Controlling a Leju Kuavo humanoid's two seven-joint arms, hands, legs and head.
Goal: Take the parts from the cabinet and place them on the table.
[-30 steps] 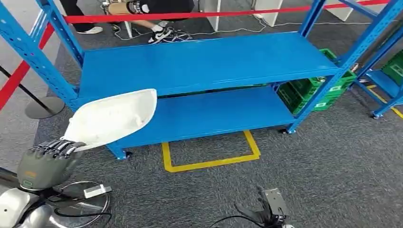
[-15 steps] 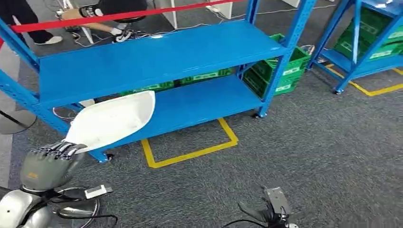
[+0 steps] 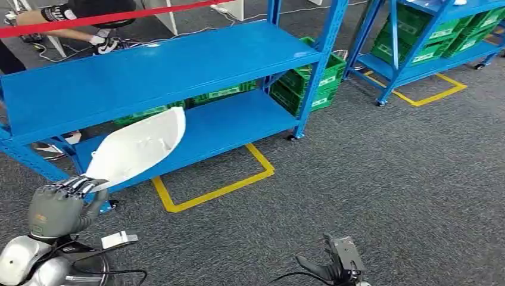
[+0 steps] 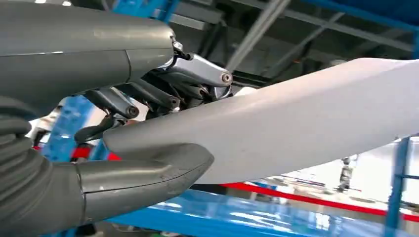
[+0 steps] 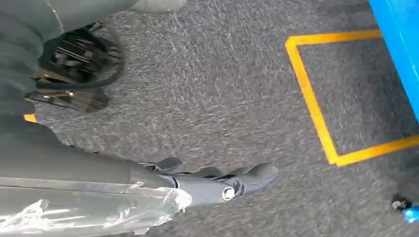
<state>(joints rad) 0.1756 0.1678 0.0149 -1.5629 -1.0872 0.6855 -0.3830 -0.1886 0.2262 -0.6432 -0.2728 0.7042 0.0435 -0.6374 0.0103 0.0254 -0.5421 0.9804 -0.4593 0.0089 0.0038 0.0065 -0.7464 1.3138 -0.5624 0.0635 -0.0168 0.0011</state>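
The left hand (image 3: pixel 59 205) grips the narrow end of a long white part (image 3: pixel 138 149), fingers over its top edge and thumb (image 4: pixel 143 170) pressed under it. The part juts up and forward from the hand, tilted, in the air in front of the blue cabinet (image 3: pixel 149 68), its wide end higher than both shelves in the head view. Green crates (image 3: pixel 309 80) sit behind the cabinet's right end. A yellow square (image 3: pixel 214 182) is taped on the grey carpet (image 3: pixel 387 179) before the cabinet. The right hand (image 5: pixel 217 185) hangs low over the carpet, holding nothing, fingers loosely extended and slightly apart.
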